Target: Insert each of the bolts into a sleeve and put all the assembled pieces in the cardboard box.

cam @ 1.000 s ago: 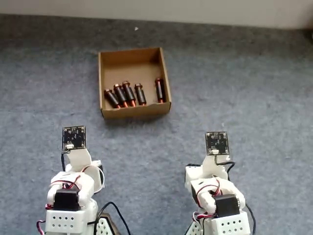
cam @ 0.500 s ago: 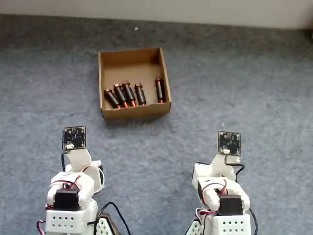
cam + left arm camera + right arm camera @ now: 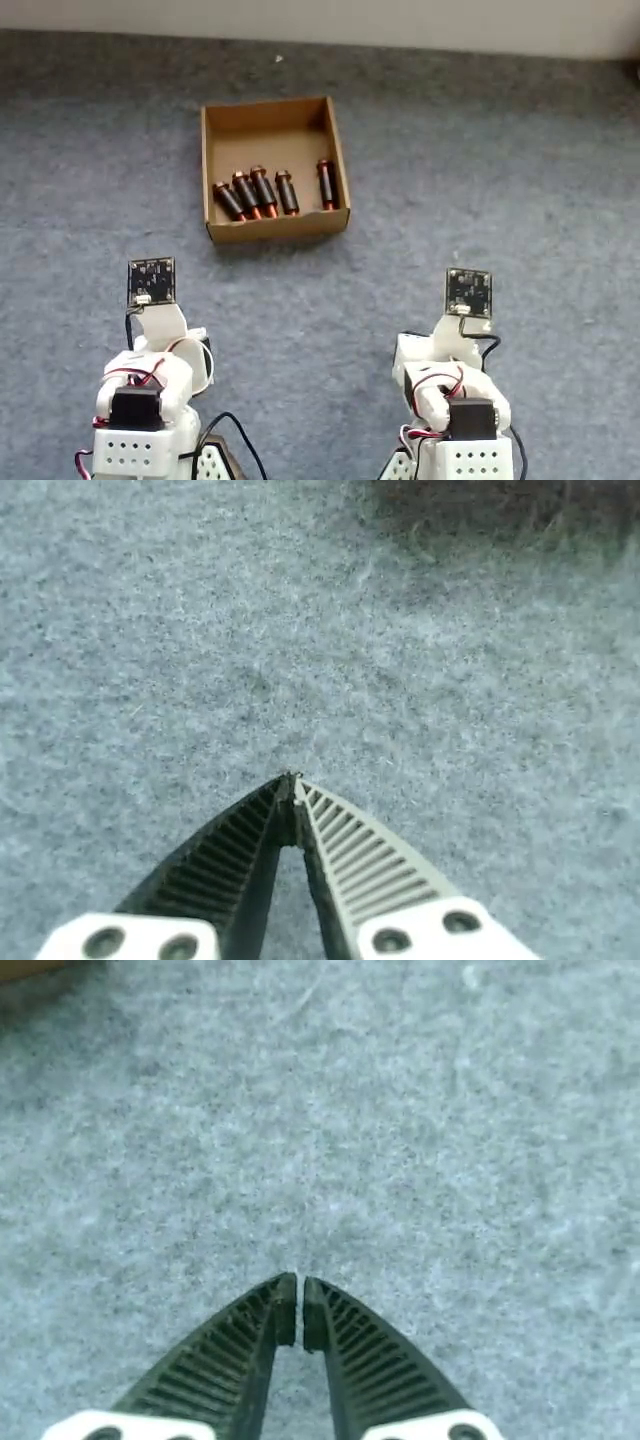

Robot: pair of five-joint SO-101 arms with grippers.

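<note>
- Five assembled pieces (image 3: 264,191) are lying inside the cardboard box (image 3: 206,170), all toward the wall nearest the arms. Four are sitting close side by side, and the fifth is lying apart, near the wall on the right arm's side.
- No loose bolt or sleeve is showing on the grey table (image 3: 500,150), so the task is looking finished or very nearly so.
- Each piece is showing a dark sleeve with a copper-coloured bolt end. I am judging them stiff, small and dense for their bulk, with smooth round sides that are likely to roll or slip.
- Taking hold across the middle of the sleeve, square to its length, is looking safest. A pinch on the bolt end alone is risking the bolt sliding out of its sleeve.
- Keeping a piece level is also helping, since nothing visible is locking bolt to sleeve.
- Being light card, the box is probably sliding easily if nudged.
- Both arms are sitting well back from the box: the left arm (image 3: 150,380) is holding its jaws closed tip to tip over bare table, gripping nothing.
- Over bare table too, the right arm (image 3: 455,395) is showing jaws almost together, with a hairline gap and nothing between them.
</note>
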